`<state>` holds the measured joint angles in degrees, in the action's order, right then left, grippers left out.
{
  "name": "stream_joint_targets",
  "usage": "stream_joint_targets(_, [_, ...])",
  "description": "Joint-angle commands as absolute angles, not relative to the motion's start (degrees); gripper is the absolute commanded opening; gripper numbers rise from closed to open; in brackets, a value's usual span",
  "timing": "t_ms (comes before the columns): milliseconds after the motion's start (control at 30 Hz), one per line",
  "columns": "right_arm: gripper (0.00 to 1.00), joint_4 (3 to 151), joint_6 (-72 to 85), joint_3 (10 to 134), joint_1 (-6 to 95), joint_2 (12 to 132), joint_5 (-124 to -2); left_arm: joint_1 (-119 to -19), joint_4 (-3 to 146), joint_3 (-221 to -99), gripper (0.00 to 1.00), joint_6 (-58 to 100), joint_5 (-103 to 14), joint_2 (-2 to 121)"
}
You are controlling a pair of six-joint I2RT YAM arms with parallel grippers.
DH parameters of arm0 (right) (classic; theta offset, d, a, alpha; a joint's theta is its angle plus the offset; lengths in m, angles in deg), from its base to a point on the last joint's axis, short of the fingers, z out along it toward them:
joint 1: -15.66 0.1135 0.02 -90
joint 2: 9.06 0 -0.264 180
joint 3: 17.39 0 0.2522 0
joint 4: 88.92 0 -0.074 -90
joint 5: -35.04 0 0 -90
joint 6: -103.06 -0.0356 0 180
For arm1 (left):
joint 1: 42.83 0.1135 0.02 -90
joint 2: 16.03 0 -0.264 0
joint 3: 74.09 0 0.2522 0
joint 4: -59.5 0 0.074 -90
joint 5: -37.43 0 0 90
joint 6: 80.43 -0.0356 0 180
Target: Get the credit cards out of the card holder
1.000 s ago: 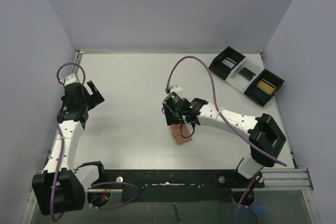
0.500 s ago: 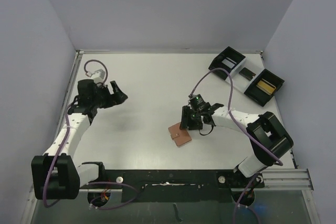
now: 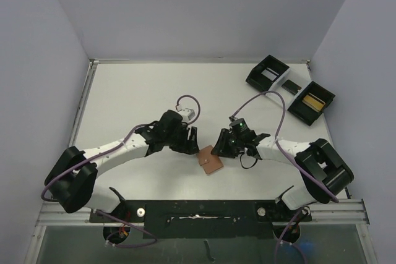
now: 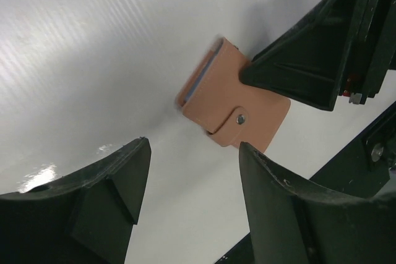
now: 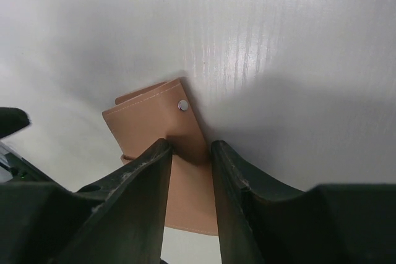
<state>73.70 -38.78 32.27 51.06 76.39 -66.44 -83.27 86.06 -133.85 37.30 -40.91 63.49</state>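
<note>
The tan card holder [image 3: 211, 161] lies shut on the table between both grippers, its snap tab [image 4: 239, 119] fastened and a blue lining edge [image 4: 199, 81] showing. My right gripper [image 3: 223, 145] is at its right edge. In the right wrist view its fingers stand narrowly apart over the leather [image 5: 148, 122], tips [image 5: 162, 148] touching it, gripper [image 5: 190, 147] mostly shut. My left gripper [image 3: 189, 140] hovers just left of the holder, open [image 4: 195, 148] with nothing between its fingers. A silver card [image 3: 268, 75], a black card [image 3: 291, 85] and a gold card [image 3: 315, 101] lie in the tray.
The black three-compartment tray [image 3: 255, 76] with a white middle sits at the far right corner. Purple cables loop over both arms. Grey walls [image 3: 43, 60] close in the table on three sides. The arms' mounting rail [image 3: 198, 211] runs along the near edge.
My left arm has swung from the far left to the centre beside the card holder, its jaws narrowing. The right gripper has settled onto the holder's right edge and narrowed.
</note>
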Motion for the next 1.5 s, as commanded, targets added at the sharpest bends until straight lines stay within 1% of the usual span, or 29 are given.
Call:
stream_joint_targets(0, [0.33, 75.9, -40.6, 28.6, 49.4, 75.1, -68.7, -89.3, 87.1, -139.0, 0.58, 39.9, -48.6, 66.9])
stream_joint_targets(233, [0.34, 80.1, -41.7, 25.4, 47.4, 74.8, -72.5, -95.4, 89.6, -143.5, 0.57, 37.9, -52.7, 72.7])
stream_joint_targets(367, [0.34, 80.8, -42.0, 25.0, 46.8, 75.1, -73.0, -98.2, 91.0, -146.5, 0.49, 34.2, -53.6, 76.3])
stream_joint_targets(500, [0.34, 81.5, -42.0, 24.8, 46.5, 75.6, -73.7, -101.8, 92.6, -149.2, 0.45, 30.6, -57.0, 80.2])
stream_joint_targets(633, [0.35, 81.9, -42.0, 24.6, 46.2, 76.4, -74.3, -103.6, 92.6, -149.1, 0.43, 29.4, -59.0, 82.1])
stream_joint_targets(833, [0.36, 82.1, -41.9, 24.8, 45.8, 77.0, -74.9, -103.8, 93.5, -147.4, 0.43, 28.3, -64.0, 82.4])
stream_joint_targets(933, [0.36, 82.1, -41.6, 25.0, 45.7, 77.2, -75.4, -103.8, 93.2, -146.6, 0.41, 27.5, -64.2, 82.2])
stream_joint_targets(1100, [0.36, 83.1, -40.6, 25.0, 45.6, 77.6, -77.2, -104.2, 91.5, -144.3, 0.22, 26.7, -64.5, 81.6])
stream_joint_targets(1200, [0.36, 84.1, -39.7, 25.0, 45.6, 78.3, -79.1, -104.2, 90.2, -143.1, 0.15, 26.7, -65.0, 80.5])
stream_joint_targets(1300, [0.37, 85.8, -39.2, 24.5, 45.8, 79.0, -81.0, -104.2, 87.7, -141.8, 0.09, 27.1, -64.9, 78.7])
stream_joint_targets(1400, [0.40, 86.7, -38.2, 24.5, 45.8, 79.8, -82.5, -104.1, 85.2, -140.4, 0.07, 28.0, -64.6, 76.7])
stream_joint_targets(1467, [0.40, 86.6, -37.7, 24.7, 45.9, 80.2, -82.8, -104.1, 83.9, -139.6, 0.05, 28.7, -64.3, 75.6])
